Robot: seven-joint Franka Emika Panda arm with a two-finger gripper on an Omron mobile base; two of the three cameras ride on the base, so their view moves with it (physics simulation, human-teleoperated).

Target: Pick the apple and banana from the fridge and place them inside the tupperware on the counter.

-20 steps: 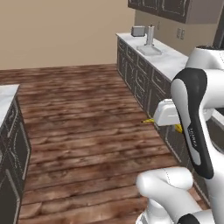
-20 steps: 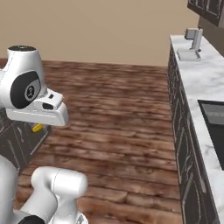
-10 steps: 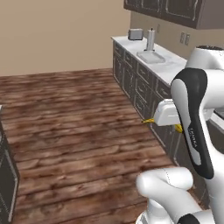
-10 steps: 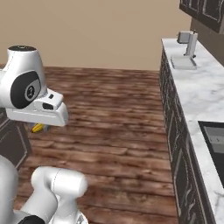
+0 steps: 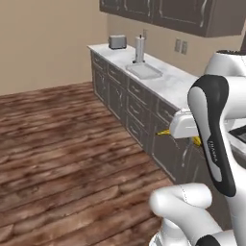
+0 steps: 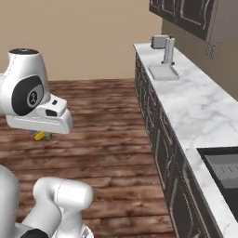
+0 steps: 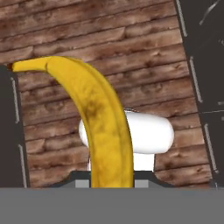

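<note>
Floor: a brown wooden plank floor [image 5: 57, 144] is seen at the left, below the carried fruit.
Banana: the banana [image 7: 98, 127] is held in the air over the floor, its tip poking out beside the arm in the left base view [image 5: 163, 132], with a yellow bit under the hand in the right base view [image 6: 41, 135].
Gripper: the gripper [image 7: 111, 177] is pressed together on the lower part of the banana; the fingertips themselves are visible on either side of the fruit.
Handling: the banana is judged light, soft and easily bruised, with a smooth curved skin that could pivot in a narrow pinch; a hold near the middle is judged steadier.
Counter: the counter [image 6: 195, 109] runs along the right.
Tupperware: the tupperware [image 6: 163, 72] lies far along the counter, beside a paper-towel roll [image 6: 168, 51].
</note>
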